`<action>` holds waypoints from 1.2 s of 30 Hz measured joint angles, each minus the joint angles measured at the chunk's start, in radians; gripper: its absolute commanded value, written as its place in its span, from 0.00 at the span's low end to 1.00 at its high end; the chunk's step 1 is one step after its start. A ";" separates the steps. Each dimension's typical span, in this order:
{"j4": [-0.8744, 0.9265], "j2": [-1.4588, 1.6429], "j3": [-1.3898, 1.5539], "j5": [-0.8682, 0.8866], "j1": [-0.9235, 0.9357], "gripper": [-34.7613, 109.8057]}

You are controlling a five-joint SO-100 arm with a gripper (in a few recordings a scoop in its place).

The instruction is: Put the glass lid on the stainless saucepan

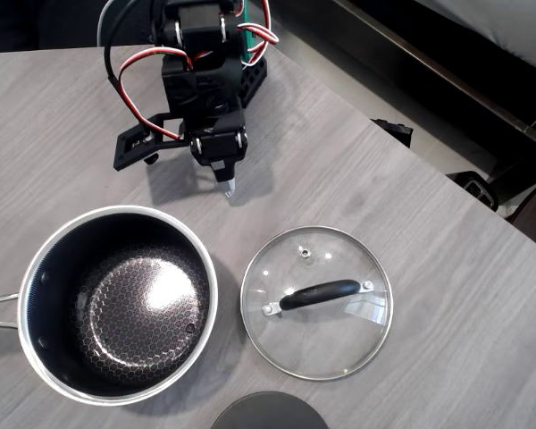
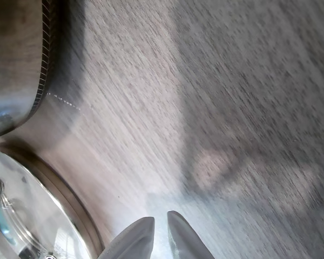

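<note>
The jaws are nearly closed with only a thin slit between their pale tips, and they grasp nothing; in the wrist view the gripper (image 2: 161, 233) sits at the bottom edge over bare grey wood-grain table (image 2: 232, 97). From overhead the gripper (image 1: 230, 186) points down toward the table (image 1: 411, 197), below the black arm (image 1: 201, 80) with its red and white wires, its tip behind the gap between the two task items and apart from both. The lid (image 1: 317, 302) lies flat on the table at lower right, black handle up, steam vent near its far edge; in the wrist view its steel rim (image 2: 54, 199) curves across the lower left corner. The pan (image 1: 116, 304) stands upright to the left of the lid, just beside it but not touching, its black honeycomb inside open and its steel handle reaching the left edge; the wrist view shows its shiny wall (image 2: 16, 59) at upper left. A dark grey disc (image 1: 268, 411) pokes in at the bottom edge, near both.
</note>
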 measured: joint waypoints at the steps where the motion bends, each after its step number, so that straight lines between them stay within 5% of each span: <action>1: 0.000 0.000 0.000 0.000 0.000 0.24; 15: 0.002 0.000 0.000 -0.006 -0.058 0.29; 29: -0.058 0.003 0.000 -0.060 -0.362 0.24; 36: -0.038 -0.028 -0.273 -0.003 -0.353 0.24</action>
